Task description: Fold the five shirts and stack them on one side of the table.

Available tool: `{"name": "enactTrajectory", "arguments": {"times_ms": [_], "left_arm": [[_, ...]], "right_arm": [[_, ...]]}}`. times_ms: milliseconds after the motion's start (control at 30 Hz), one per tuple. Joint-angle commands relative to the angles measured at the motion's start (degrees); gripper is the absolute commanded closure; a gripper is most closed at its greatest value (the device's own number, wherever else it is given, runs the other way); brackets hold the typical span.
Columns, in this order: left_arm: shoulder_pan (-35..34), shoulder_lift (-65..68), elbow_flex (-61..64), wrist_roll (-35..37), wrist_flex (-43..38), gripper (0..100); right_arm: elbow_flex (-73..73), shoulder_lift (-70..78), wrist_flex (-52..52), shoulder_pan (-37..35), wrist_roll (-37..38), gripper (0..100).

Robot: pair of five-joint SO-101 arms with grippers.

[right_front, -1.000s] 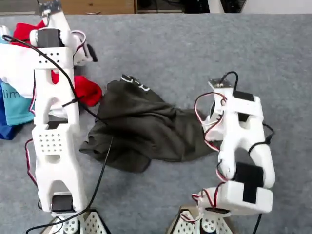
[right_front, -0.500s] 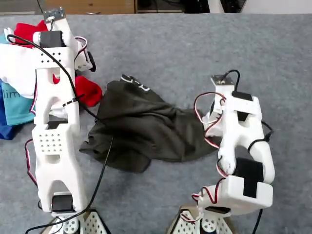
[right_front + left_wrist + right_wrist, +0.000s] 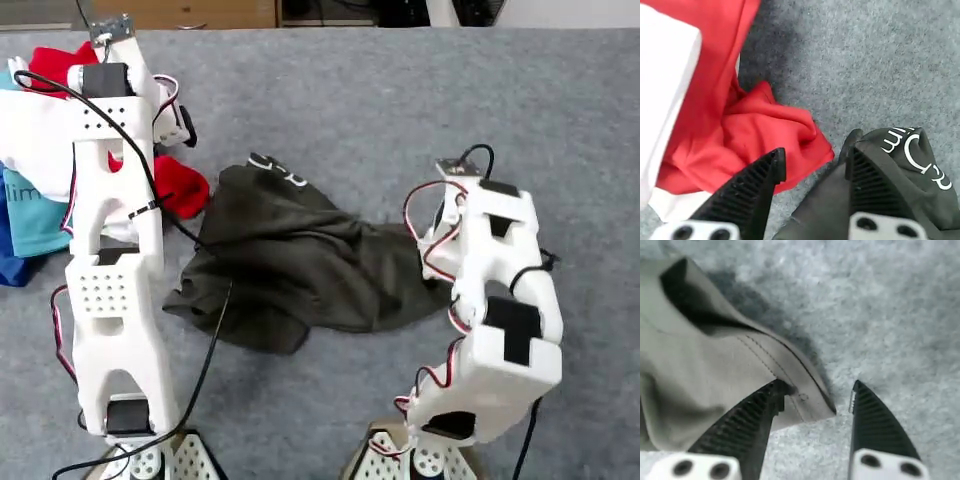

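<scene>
Since a second ago our right arm's lower links have shifted. Our left gripper (image 3: 815,155) hangs half open and empty over the crumpled red cotton shirt (image 3: 755,130). Beside it, unreadable white lettering (image 3: 920,150) marks the crumpled dark olive shirt (image 3: 300,265) on the grey felt table (image 3: 400,100). Our right gripper (image 3: 818,387) gapes empty astride that shirt's hem corner.

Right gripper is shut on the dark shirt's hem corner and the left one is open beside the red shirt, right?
No: the right wrist view shows the right gripper open, straddling the hem corner of the dark shirt, not shut on it. The left gripper is open beside the red shirt, as you say.
</scene>
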Motion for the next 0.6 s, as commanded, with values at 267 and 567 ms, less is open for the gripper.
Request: {"name": "enactTrajectory", "arguments": {"times_ms": [267, 567], "left_arm": [[-0.5, -3.0, -0.7, -0.3, 0.7, 80], [-0.4, -7.7, -0.3, -0.3, 0.7, 80]], "right_arm": [[0.7, 1.3, 1.7, 1.1, -0.4, 87.5], [-0.4, 0.1, 2.3, 1.1, -0.4, 88.2]]}}
